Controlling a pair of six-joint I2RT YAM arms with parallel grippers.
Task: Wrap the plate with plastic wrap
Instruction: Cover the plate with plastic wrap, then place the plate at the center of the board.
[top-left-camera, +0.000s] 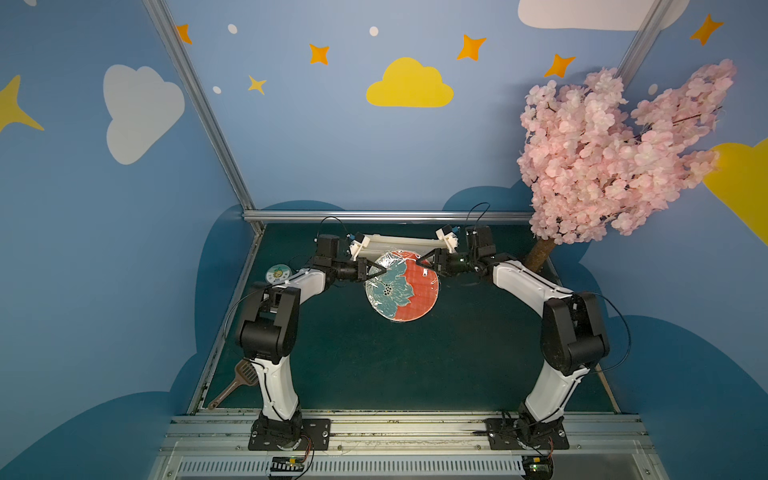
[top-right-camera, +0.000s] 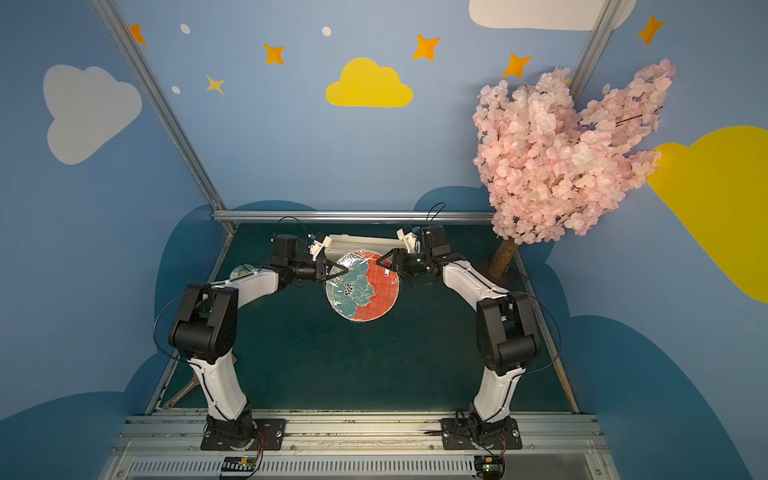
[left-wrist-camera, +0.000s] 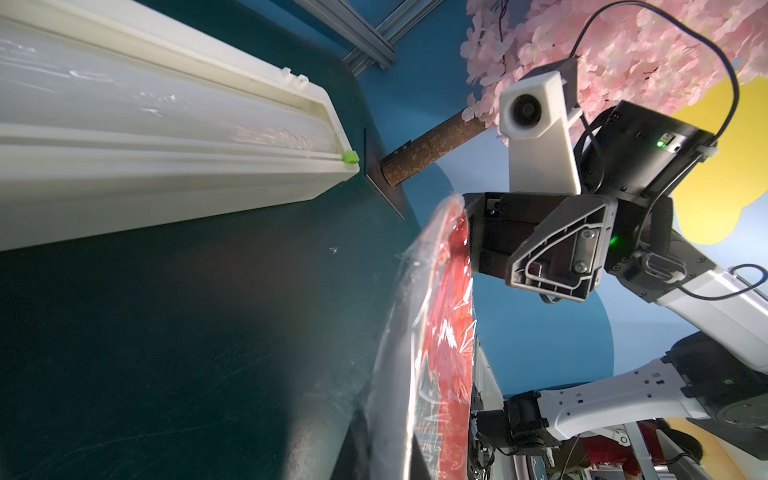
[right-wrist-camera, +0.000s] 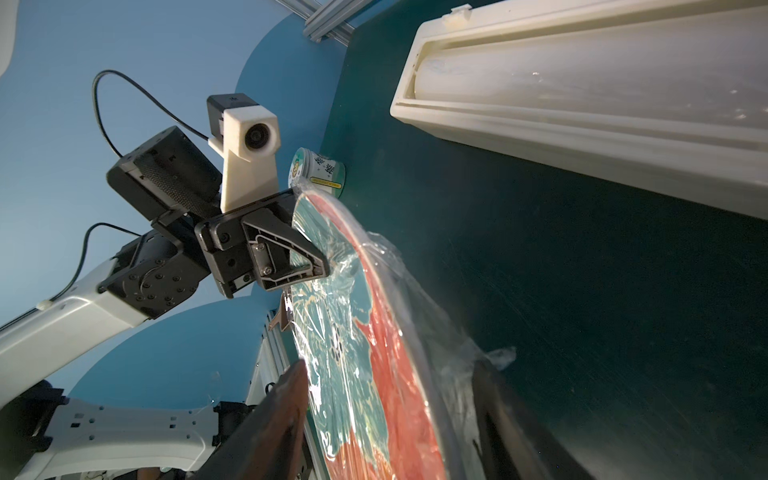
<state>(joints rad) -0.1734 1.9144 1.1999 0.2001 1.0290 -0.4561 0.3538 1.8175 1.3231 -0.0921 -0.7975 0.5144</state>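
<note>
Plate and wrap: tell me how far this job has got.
Done: the plastic wrap covers the face of the plate and looks cut free of the dispenser box. In hand: the left gripper, jaws shut, sits at the plate's rim on its own side; the right gripper has open jaws straddling the rim on the other side. Left: loose film sticks out past the rim, so the edges look not yet tucked under.

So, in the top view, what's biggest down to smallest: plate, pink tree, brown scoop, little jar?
Pink tree, plate, brown scoop, little jar. The left arm partly hides the last two, so their order is less sure.
</note>
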